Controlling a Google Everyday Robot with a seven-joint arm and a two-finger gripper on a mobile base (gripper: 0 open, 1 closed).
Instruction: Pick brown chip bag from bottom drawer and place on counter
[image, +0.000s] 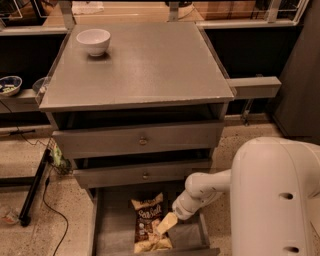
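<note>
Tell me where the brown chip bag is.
The brown chip bag lies in the open bottom drawer, low in the camera view, below the two knobbed drawers. The gripper is at its right edge as seen.

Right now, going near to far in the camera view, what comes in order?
First the brown chip bag in the bottom drawer, gripper at its right edge → lower knobbed drawer → upper knobbed drawer → counter → white bowl.
</note>
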